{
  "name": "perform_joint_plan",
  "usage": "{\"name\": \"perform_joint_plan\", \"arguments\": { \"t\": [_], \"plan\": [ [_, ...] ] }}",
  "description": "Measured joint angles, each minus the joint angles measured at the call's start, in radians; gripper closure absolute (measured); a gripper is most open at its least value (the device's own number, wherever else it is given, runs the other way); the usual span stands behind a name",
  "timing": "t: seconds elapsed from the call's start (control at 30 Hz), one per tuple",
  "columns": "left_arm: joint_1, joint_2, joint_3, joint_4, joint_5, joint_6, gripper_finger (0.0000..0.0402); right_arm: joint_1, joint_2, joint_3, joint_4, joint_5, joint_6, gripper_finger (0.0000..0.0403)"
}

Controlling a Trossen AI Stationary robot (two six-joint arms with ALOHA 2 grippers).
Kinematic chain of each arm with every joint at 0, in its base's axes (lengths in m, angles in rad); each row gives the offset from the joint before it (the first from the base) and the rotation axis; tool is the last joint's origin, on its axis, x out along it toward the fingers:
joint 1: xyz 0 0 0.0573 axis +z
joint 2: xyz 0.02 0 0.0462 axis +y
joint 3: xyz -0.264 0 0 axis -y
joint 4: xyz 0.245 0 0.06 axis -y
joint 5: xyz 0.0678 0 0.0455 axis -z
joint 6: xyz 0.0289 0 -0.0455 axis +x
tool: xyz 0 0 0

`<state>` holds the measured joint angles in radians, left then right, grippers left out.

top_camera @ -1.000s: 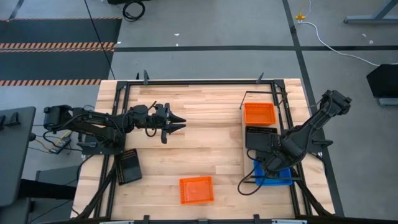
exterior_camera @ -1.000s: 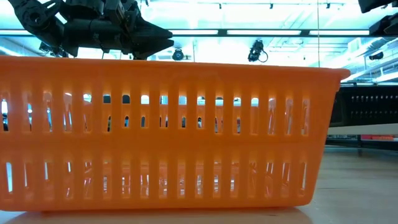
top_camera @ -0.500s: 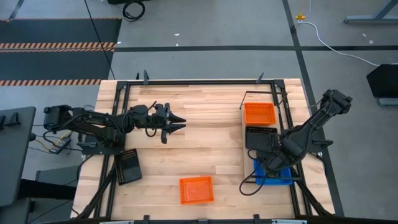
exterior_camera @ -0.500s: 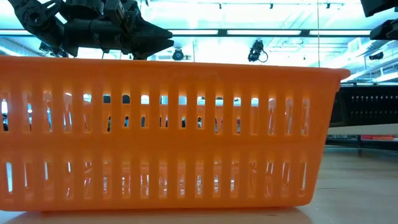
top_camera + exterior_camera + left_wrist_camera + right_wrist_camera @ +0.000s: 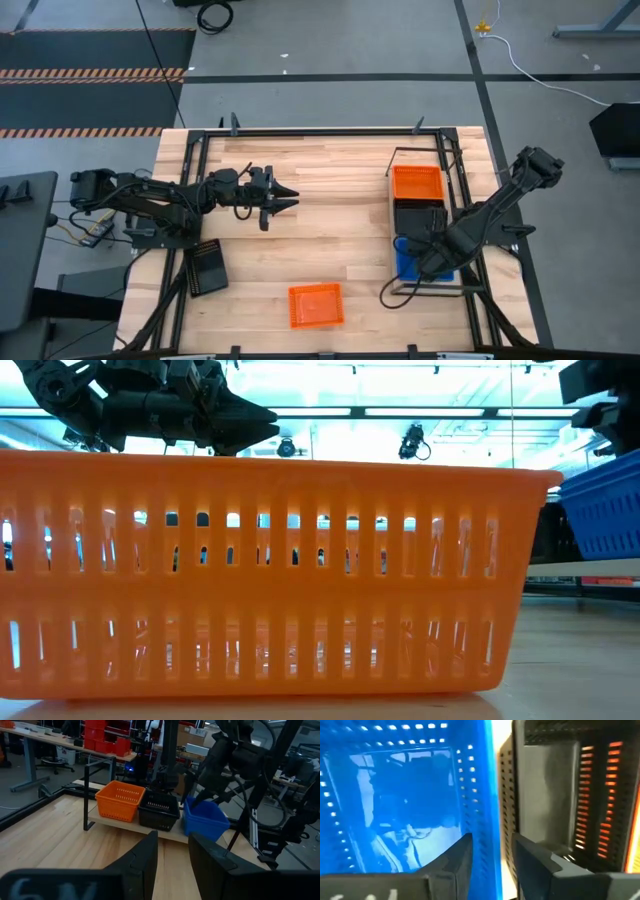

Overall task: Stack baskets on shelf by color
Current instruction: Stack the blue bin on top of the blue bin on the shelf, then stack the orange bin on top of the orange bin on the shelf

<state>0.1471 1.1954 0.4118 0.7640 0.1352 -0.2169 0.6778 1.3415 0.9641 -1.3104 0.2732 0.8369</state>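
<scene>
On the shelf (image 5: 117,821) at the table's right, an orange basket (image 5: 417,182) and a black basket (image 5: 418,215) stand side by side on their bottoms. My right gripper (image 5: 425,250) is shut on a blue basket (image 5: 412,268) just beside the black one. In the low view the blue basket (image 5: 605,510) shows upright on the shelf board. A second orange basket (image 5: 315,305) and a second black basket (image 5: 207,266) rest on the tabletop. My left gripper (image 5: 280,198) hovers open over the table's left middle, touching nothing. My right gripper (image 5: 490,840) has the blue basket by its side wall (image 5: 487,795) nearest the black basket, one finger (image 5: 455,857) inside the basket and one finger (image 5: 535,862) outside. It comes from above, slanting down. The basket sits level in the hold, down on the shelf board.
The near orange basket (image 5: 270,570) fills the low view close to the camera. Black frame rails run along the table's edges (image 5: 190,200). Bare wood lies between the left gripper and the shelf. The right arm (image 5: 235,755) stands over the shelf's near end.
My right gripper has moved toward the table's far-left, carrying the blue basket from the shelf's near end up against the black basket. The basket now shows at the low view's right edge. The left arm has kept still.
</scene>
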Motion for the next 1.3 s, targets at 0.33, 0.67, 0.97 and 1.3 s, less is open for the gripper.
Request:
{"name": "perform_joint_plan", "arguments": {
  "t": [0.33,0.67,0.97,1.3],
  "plan": [
    [0.002,0.000,0.000,0.001,0.000,0.003,0.0285,0.000,0.001,0.146,-0.077,0.001,-0.002,0.0261],
    [0.002,0.000,0.000,0.001,0.000,0.003,0.0285,0.000,0.000,0.273,-0.070,0.046,0.046,0.0261],
    [-0.055,-0.006,0.033,-0.043,-0.001,-0.011,0.0285,-0.029,0.009,0.281,0.277,0.243,-0.096,0.0261],
    [-0.337,-0.004,0.309,-0.807,-0.372,-0.093,0.0286,-0.142,0.191,0.270,0.566,-0.056,-0.350,0.0261]
  ]
}}
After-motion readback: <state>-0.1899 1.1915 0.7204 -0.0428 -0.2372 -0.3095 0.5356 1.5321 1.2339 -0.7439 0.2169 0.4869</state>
